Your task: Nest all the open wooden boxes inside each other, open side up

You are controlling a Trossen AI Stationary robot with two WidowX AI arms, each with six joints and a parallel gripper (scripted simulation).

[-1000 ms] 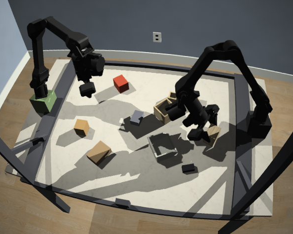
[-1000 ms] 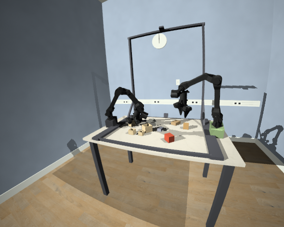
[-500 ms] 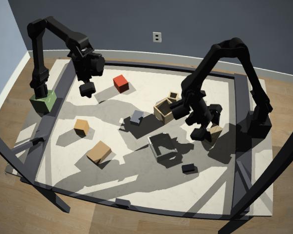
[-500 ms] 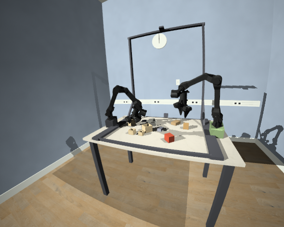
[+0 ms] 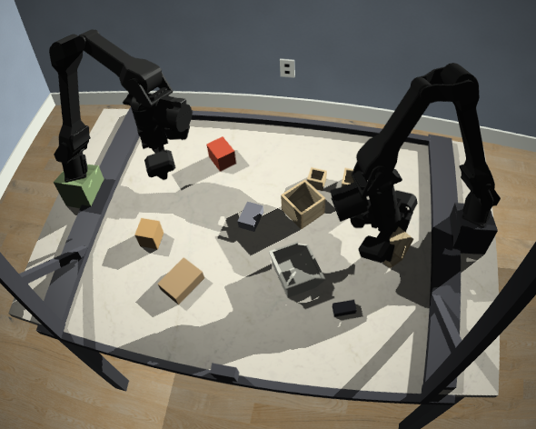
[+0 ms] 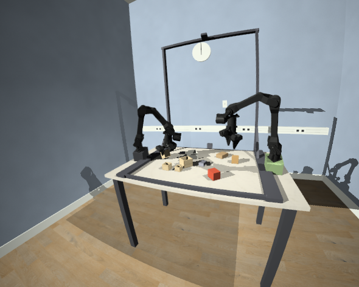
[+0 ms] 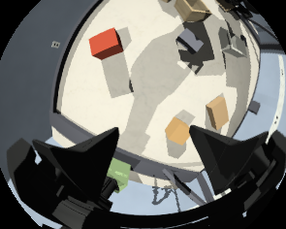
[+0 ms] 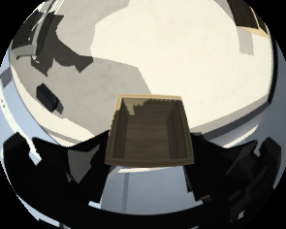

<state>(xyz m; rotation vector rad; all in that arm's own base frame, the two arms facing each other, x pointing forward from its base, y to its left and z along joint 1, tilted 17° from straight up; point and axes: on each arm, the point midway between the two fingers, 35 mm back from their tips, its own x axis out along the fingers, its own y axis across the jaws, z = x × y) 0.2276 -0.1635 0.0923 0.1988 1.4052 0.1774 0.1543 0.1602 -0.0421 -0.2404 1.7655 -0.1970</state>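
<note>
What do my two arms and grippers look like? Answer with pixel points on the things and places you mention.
Both arms are matte black, with blocky joints and straight links. The left gripper (image 5: 159, 173) (image 6: 233, 146) (image 7: 155, 130) and right gripper (image 8: 147, 131) are black too, each with two wedge-shaped fingers tapering to narrow tips. I can't make out any markings on them.

Your top cam looks down steeply over the whole table; exterior sits farther back, facing across it. Both wrist cams look past their fingers, close-in. Top and exterior share both arms.

Bright, hard-edged light with deep shadows
Glare washes the pale tabletop (image 5: 259, 138) (image 6: 188, 182) (image 7: 150, 29) (image 8: 184, 44); both wrist views bend strongly toward black rims.
</note>
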